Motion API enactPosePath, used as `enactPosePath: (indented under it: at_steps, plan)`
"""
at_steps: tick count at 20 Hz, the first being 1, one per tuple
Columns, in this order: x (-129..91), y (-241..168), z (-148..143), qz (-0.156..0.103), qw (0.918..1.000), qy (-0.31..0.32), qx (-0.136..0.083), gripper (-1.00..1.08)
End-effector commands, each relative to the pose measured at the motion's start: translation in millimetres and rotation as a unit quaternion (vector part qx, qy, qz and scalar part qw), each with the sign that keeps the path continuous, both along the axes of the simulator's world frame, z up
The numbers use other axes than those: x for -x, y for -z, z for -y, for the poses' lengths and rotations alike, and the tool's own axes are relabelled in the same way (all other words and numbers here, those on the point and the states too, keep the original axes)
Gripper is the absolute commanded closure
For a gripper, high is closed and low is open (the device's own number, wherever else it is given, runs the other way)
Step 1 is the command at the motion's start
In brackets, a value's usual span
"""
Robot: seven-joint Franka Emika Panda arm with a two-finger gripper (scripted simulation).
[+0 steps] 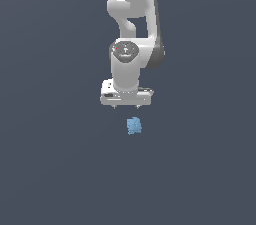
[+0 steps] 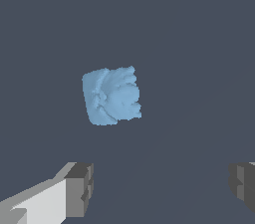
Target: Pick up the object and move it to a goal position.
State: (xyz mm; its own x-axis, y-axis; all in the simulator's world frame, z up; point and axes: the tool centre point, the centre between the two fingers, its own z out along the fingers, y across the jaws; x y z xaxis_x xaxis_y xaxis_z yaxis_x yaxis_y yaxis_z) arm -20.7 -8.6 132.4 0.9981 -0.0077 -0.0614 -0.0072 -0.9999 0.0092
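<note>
The object [image 1: 133,125] is a small light-blue bumpy lump lying on the dark grey floor, just below and slightly to the exterior view's right of the white gripper [image 1: 126,105]. In the wrist view the object [image 2: 111,95] lies on the floor beyond the gripper [image 2: 162,188], apart from it and not between the fingers. The two grey fingertips [image 2: 79,188] stand wide apart, so the gripper is open and empty. In the exterior view the fingers are mostly hidden under the hand.
The white arm [image 1: 132,29] rises above the gripper toward the top of the exterior view. A uniform dark grey floor [image 1: 60,169] surrounds the object.
</note>
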Motion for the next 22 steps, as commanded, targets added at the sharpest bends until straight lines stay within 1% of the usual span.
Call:
enactPosePath:
  at_steps: [1,4,9,14,18,22]
  plan:
    - [0,0,0,0.0,1.0,0.0,0.0,-0.92]
    - [-2,-1,-1,0.002,1.0,0.001,0.0,-0.92]
    - [-13,-8,-6,0.013,0.9999,0.011,0.0,-0.92]
    - [-14,-10,-6,0.014,0.9998,0.015,0.0,-0.92]
    - [-16,-5,-8,0.015,0.9999,0.006,0.0,-0.92]
    - [-24,6,-15,0.019,0.9997,-0.015,-0.001,-0.92]
